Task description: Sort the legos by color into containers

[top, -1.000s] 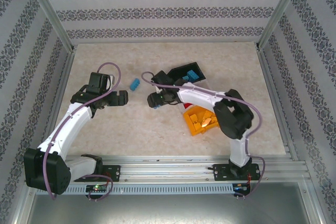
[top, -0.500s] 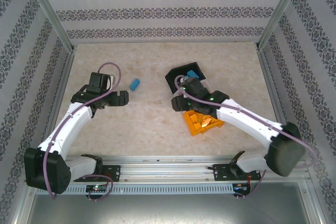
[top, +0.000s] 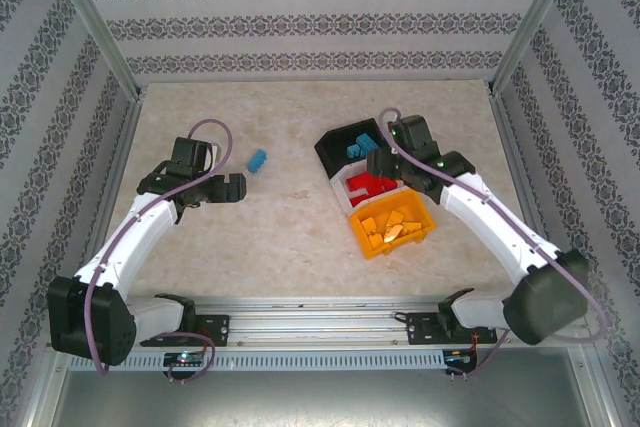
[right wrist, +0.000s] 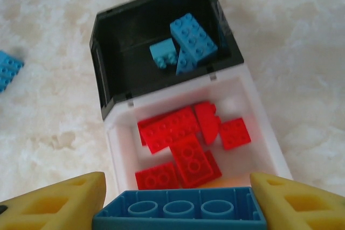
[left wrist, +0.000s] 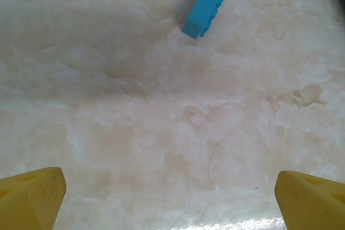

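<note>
The right end effector (top: pixel 379 161), half closed on a blue brick (right wrist: pixel 178 215), hangs near the black bin (right wrist: pixel 107 52); centre it above that bin before releasing. The left end effector (left wrist: pixel 172 197) gapes wide, empty.

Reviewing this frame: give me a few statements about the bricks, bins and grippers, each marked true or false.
1. The right gripper holds a blue brick. True.
2. The white bin holds orange-yellow bricks. False: it holds red bricks.
3. A loose blue brick lies on the table ahead of the left gripper. True.
4. The left gripper is shut on a brick. False: it is open and empty.
5. The black bin is empty. False: blue bricks lie in it.
</note>
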Tool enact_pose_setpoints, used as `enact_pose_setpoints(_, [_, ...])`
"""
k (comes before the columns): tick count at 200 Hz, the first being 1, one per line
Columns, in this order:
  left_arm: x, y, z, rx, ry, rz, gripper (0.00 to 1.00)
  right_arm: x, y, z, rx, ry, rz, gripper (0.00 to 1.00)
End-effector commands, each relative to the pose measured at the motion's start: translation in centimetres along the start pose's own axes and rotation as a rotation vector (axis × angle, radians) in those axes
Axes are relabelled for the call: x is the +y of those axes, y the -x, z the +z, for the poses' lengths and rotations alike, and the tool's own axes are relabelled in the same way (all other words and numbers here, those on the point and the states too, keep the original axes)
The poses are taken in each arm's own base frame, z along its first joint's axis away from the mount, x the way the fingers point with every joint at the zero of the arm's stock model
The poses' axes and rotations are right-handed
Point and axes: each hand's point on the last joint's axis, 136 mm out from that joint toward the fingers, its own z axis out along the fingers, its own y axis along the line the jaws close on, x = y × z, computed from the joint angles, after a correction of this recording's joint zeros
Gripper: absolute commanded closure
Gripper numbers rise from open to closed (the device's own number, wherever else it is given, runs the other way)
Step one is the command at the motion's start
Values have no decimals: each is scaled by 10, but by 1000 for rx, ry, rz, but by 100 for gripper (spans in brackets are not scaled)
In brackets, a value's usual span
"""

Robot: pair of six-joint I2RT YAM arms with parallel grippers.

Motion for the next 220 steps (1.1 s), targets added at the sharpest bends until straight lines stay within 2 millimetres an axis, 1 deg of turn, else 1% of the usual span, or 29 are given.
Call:
enact_pose_setpoints(1, [1, 2, 1, -4, -6, 6, 0, 6, 22, 17, -2, 12, -4, 38])
enact_pose_setpoints(24, [1, 1, 3, 1, -10, 6, 0, 9, 36, 44, 22, 10, -3, 38])
enact_pose_setpoints(37, [1, 1, 3, 2, -10, 6, 0, 10, 40, 61, 52, 9, -3, 38])
enact_pose_setpoints(49, [1, 1, 3, 2, -10, 5, 0, 12, 49, 72, 64, 9, -7, 38])
enact_pose_setpoints(69, [0, 0, 3, 5, -17, 4, 0, 16, 58, 92, 84, 6, -22, 38])
enact_pose_setpoints(94, [-2, 0, 5, 10, -26, 1, 0, 17, 63, 115, 111, -5, -35, 38])
enact_pose_setpoints(119, [-4, 0, 6, 13, -37, -2, 0, 18, 59, 135, 146, -5, -35, 38])
enact_pose_setpoints(141, [-5, 0, 7, 18, -44, -4, 0, 17, 54, 149, 170, -8, -32, 38])
enact_pose_setpoints(170, [-7, 0, 8, 22, -53, -7, 0, 18, 49, 162, 195, -5, -25, 37])
enact_pose_setpoints(192, [-8, 0, 9, 26, -58, -9, 0, 17, 46, 167, 204, -8, -20, 29])
enact_pose_setpoints(220, [-9, -1, 9, 29, -65, -10, 0, 17, 45, 168, 207, -13, -20, 23])
